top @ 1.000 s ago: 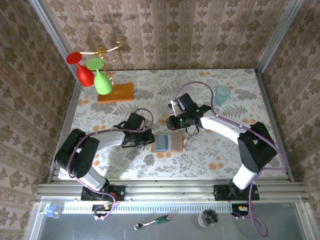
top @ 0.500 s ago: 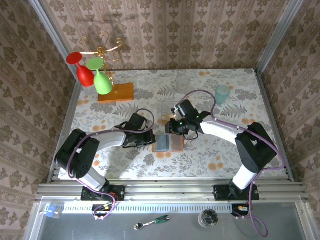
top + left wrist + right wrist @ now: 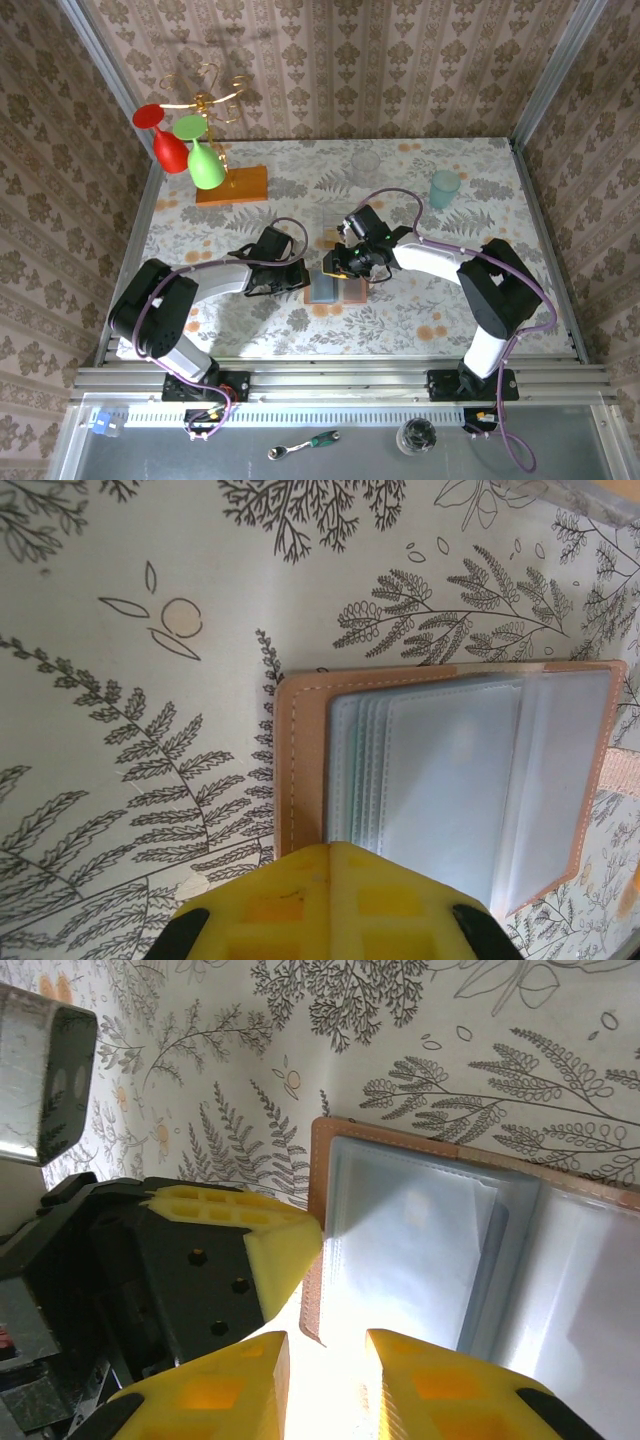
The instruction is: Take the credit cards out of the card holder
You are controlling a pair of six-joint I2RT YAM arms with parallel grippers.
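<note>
Card holder (image 3: 340, 290) open flat on table (image 3: 400, 320), pockets up. Right gripper (image 3: 325, 1355) has swung from beyond it to over left page, jaws slightly apart: pick likely next. Left gripper (image 3: 335, 865), jaws together, pins left edge.

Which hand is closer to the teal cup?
Right. The right hand is over the card holder, near-left of the teal cup; the left hand sits farther left, at the holder's left edge.

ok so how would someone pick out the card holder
On the floral table, look just in front of centre. The card holder lies open and flat there: a small brown-rimmed wallet with grey-blue pockets, unlike the bigger orange wooden slab at the back.
</note>
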